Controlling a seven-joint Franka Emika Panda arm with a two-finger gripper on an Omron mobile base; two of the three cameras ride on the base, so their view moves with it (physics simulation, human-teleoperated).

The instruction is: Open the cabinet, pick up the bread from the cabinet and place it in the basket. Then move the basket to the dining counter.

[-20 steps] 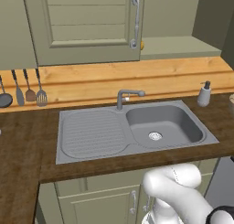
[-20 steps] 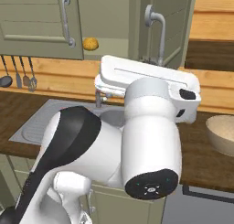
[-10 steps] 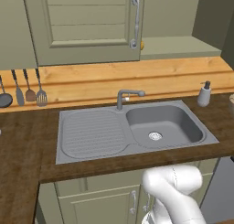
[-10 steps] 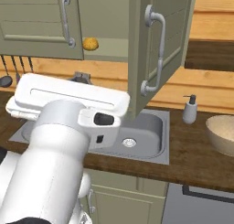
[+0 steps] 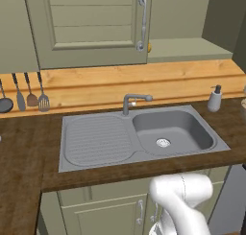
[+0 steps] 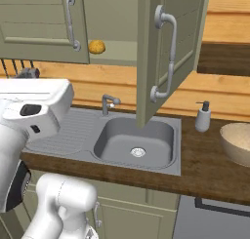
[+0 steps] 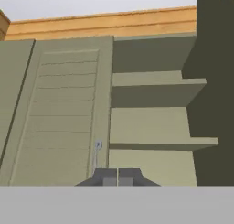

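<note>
Bread (image 6: 96,47) sits on the cabinet's (image 6: 44,23) bottom shelf at the upper left of the right base view, just beside the closed left door. The gripper (image 7: 118,176) is closed on nothing, low centre in the hand view. Reaching in, the arm could clip the open right door (image 6: 168,48), or nudge the bun deeper.
</note>
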